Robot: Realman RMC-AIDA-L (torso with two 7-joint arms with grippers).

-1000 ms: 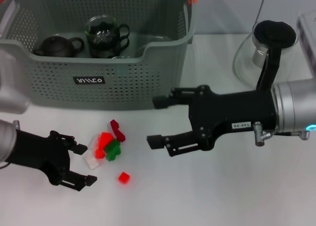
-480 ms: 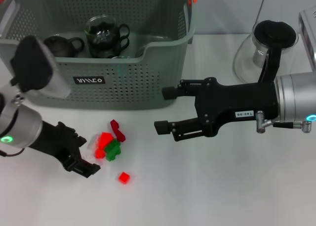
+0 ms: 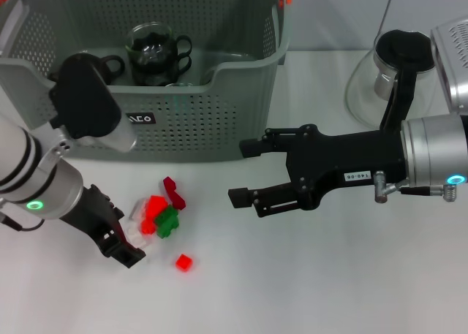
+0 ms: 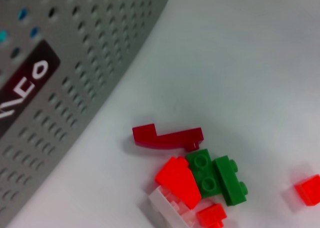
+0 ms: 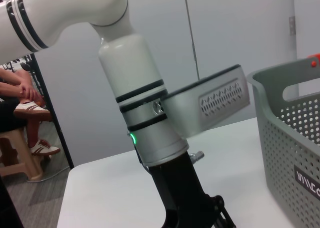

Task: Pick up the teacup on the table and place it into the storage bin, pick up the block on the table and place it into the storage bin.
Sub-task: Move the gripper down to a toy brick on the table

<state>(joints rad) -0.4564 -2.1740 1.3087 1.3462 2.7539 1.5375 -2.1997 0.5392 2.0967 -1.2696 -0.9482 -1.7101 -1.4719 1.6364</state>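
Blocks (image 3: 162, 215) sit in a small heap on the table (image 3: 329, 275), just in front of the storage bin (image 3: 190, 122): dark red piece nearest the bin wall, green and bright red ones touching, a clear/white one under them, plus one small red block (image 3: 183, 262) lying apart on the near side. Left gripper (image 3: 117, 235) is low at the heap's left edge, black fingers close to the clear piece; can't tell how wide it's spread, but it doesn't have anything yet. Right gripper (image 3: 248, 173) hangs to the right of the heap w/ jaws spread wide, nothing in them. Glass cups (image 3: 153, 50) and a dark teapot (image 3: 91, 65) already stand inside the bin, so the cup part looks done and a block is what's left, imo. To do it well: pick one target, prob. the piece at the heap's left edge, since it's nearest. Come down straight, fingers either side, so neighbours don't scatter. Pieces are small and hard and may pop out of a skewed pinch, so centre first, then close. Lift clear of the rim before crossing over the front wall.
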